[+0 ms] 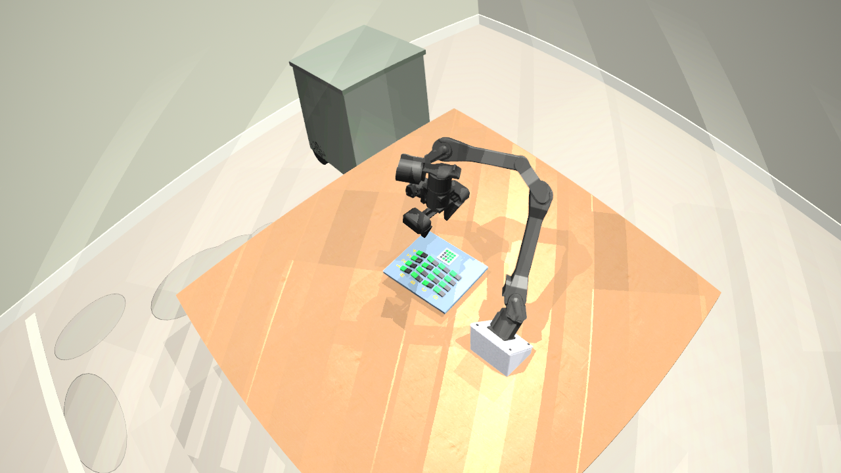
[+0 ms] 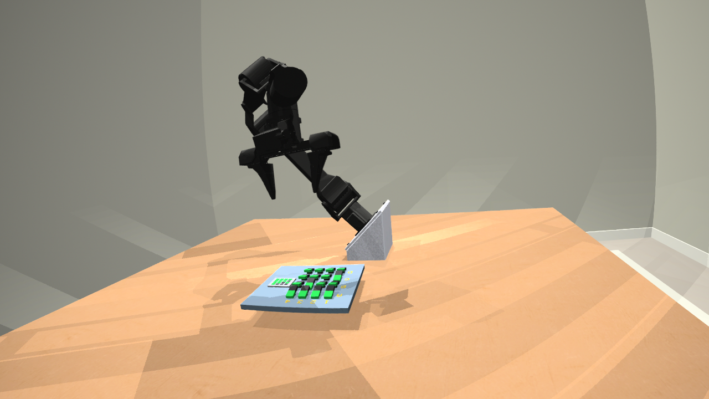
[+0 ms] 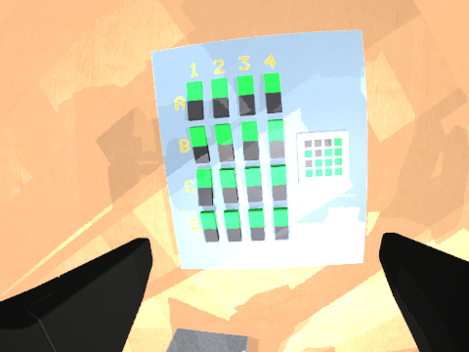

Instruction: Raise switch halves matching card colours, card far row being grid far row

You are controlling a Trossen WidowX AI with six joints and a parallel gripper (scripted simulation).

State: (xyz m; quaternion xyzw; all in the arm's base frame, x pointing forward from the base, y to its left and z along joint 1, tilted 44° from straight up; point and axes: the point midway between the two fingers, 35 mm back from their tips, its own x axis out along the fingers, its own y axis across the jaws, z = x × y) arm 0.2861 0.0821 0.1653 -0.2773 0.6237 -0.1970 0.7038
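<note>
The blue panel holds a four-by-four grid of green and dark grey switches. The card shows grey at A1, A2, A3, B2 and C1, green elsewhere. In the exterior view, all of row A, including switch A4, looks dark-half raised. Switch B3 and switch C1 look dark-half raised too. Switch B2 and the others look green-half raised. My gripper is open and empty, high above the panel.
The arm's pale base stands on the wooden table, on the near side of the panel. A grey-green cabinet stands on the floor beyond the table edge.
</note>
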